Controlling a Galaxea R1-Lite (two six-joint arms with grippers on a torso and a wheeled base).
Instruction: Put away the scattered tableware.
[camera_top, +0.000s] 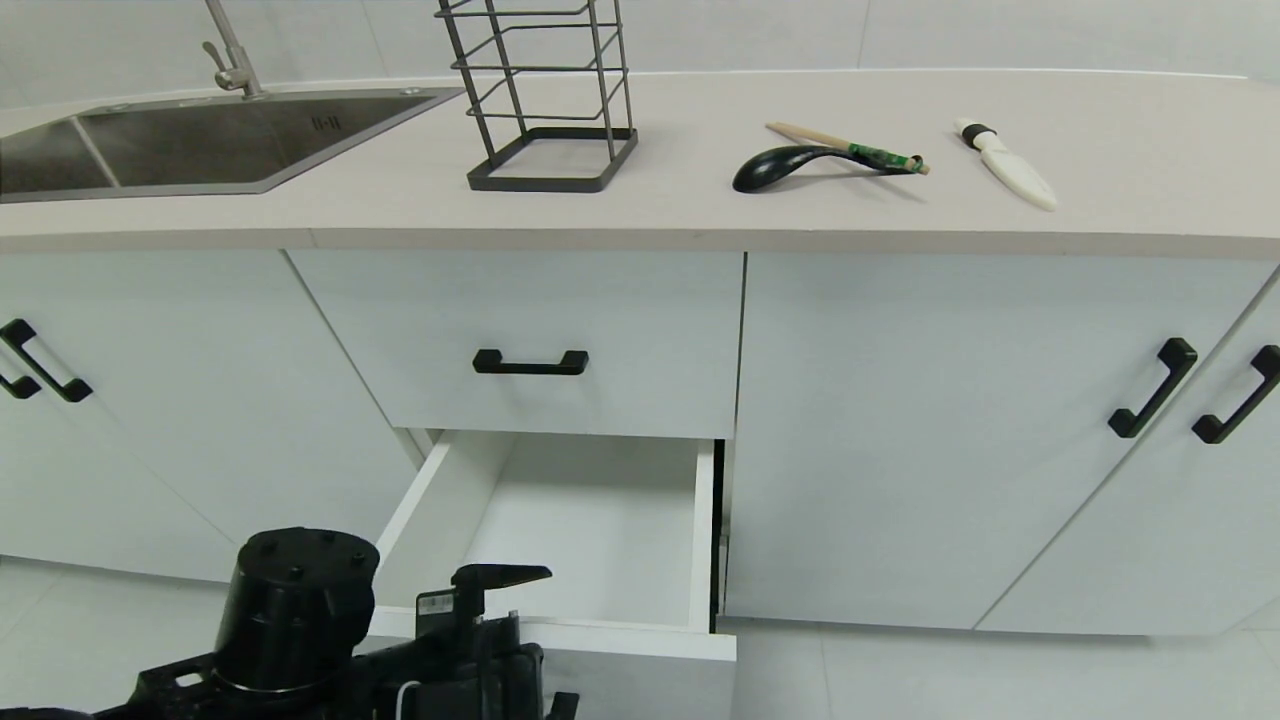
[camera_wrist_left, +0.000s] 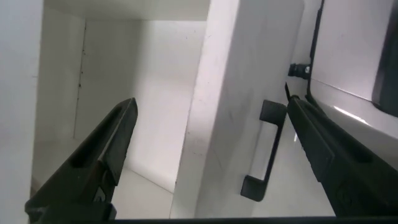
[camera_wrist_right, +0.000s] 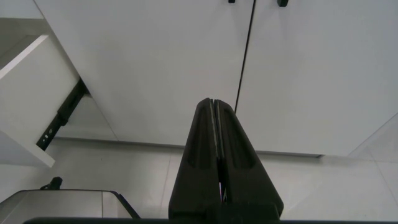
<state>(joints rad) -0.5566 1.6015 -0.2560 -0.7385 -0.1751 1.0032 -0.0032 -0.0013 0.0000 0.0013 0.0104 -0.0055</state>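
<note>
On the counter, far right, lie a black spoon, chopsticks touching its handle, and a white knife a little apart. Below, the lower drawer stands pulled out. The left gripper is wide open, with the drawer's front panel between its fingers. The right gripper has its fingers pressed together and holds nothing.

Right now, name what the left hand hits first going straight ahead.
Probably the open white drawer's front panel, standing between the spread fingers of the left hand; depth is unclear.
</note>
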